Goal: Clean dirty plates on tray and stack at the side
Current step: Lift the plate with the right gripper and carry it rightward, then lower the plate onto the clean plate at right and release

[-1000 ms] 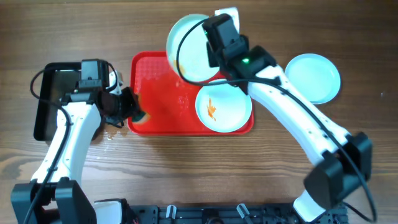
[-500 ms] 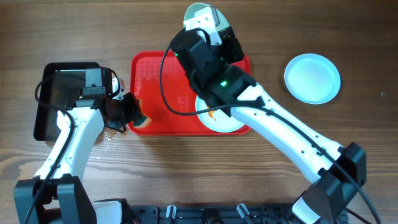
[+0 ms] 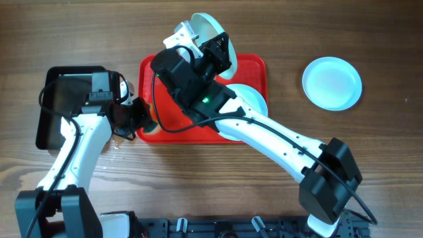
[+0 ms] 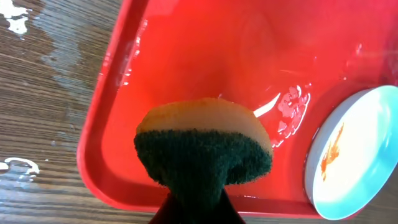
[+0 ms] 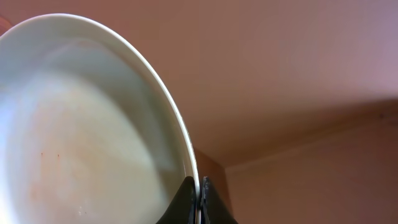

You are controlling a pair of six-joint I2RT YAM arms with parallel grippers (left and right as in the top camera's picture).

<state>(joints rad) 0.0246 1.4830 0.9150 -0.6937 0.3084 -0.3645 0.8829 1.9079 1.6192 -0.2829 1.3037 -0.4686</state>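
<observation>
Plate (image 3: 210, 28) in hand, raised on edge above the far rim of the red tray (image 4: 186, 56), clear of the tray floor, hollow face turned roughly toward the left arm. Pinched at its rim by the right gripper (image 5: 199, 190), jaws closed hard on the thin edge. Faint orange specks visible on the inner face in the right wrist view; judged not yet wiped. Second plate (image 4: 354, 155) lying flat in the tray's near right corner, orange smear (image 4: 333, 152) intact, partly hidden under the right arm from overhead. Clean plate (image 3: 332, 82) set apart on the table (image 3: 370, 145), well to the right of the tray, judged the start of the stack. Left gripper (image 3: 139, 119) clamped on a yellow-and-green sponge (image 4: 202, 149), green side toward the camera, poised over the tray's left end, near its rim. Step in hand: presenting the lifted plate for wiping. Next move calls for bringing sponge and plate face together, with the rim grip held firm against the sponge's push.
</observation>
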